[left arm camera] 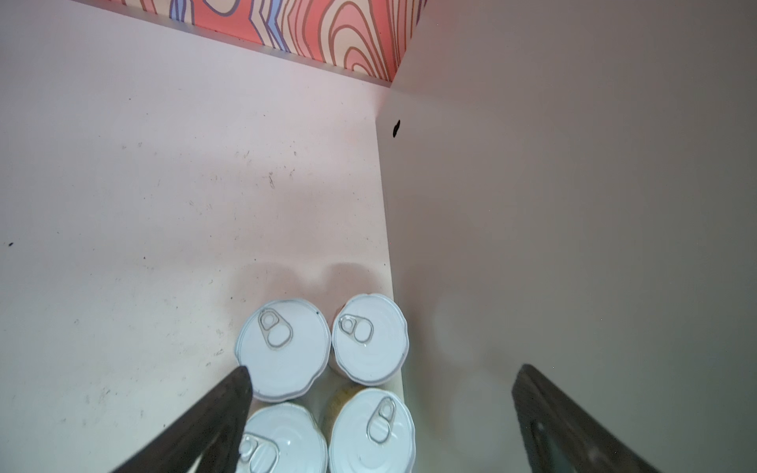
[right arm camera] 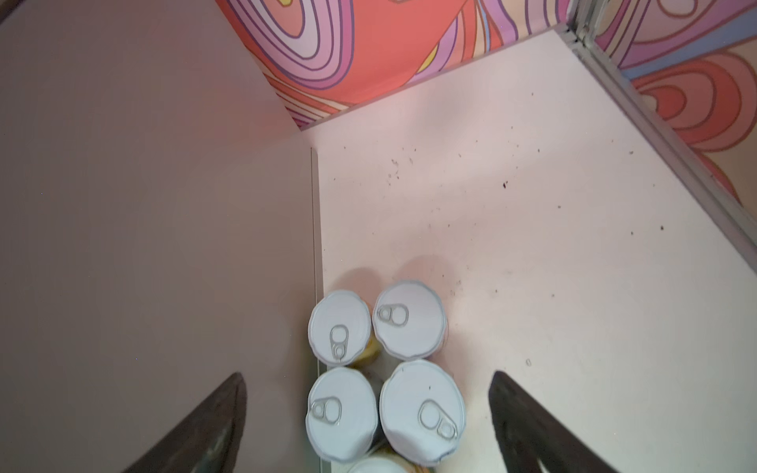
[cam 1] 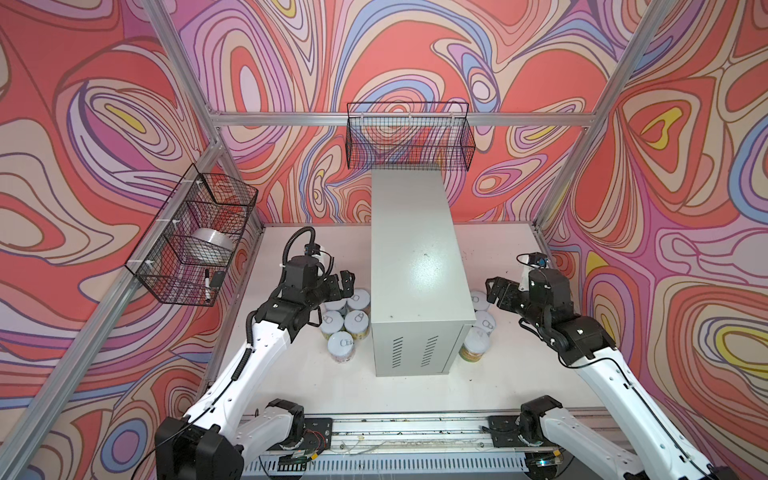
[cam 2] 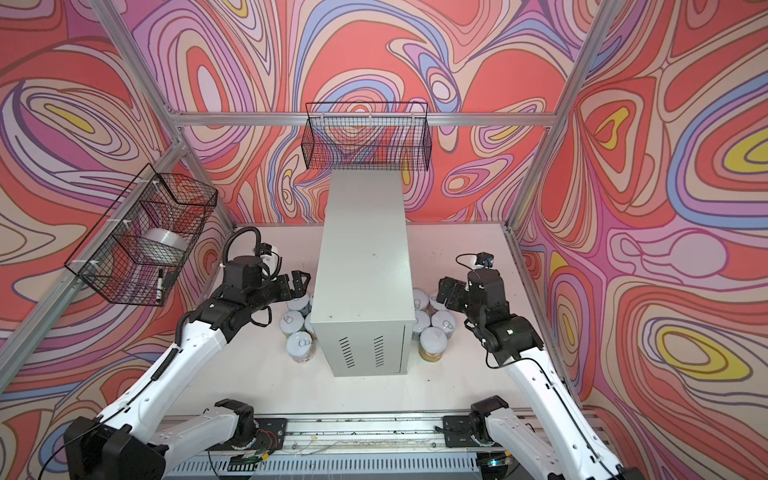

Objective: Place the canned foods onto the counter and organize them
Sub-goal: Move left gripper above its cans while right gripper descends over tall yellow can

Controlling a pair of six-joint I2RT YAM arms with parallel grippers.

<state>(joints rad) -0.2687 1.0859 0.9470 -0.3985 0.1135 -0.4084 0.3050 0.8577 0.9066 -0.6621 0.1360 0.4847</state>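
While left gripper (left arm camera: 383, 379) and right gripper (right arm camera: 368, 380) gape empty, upright cans (left arm camera: 282, 348) stand below, between each one's fingers (left arm camera: 213, 417), beside the counter (cam 1: 415, 266).

- counter (cam 1: 417, 266): grey painted sheet metal, glossy top w/ glare
- canned foods (left arm camera: 286, 348): smooth metal lids, satin white; printed labels
- tabletop (right arm camera: 512, 213): matt white, scuffed, specked
- wire baskets (cam 1: 409, 149): thin black wire mesh
- roll (cam 1: 210, 245): shiny white
- frame rail (cam 1: 291, 118): bare brushed alu, matt
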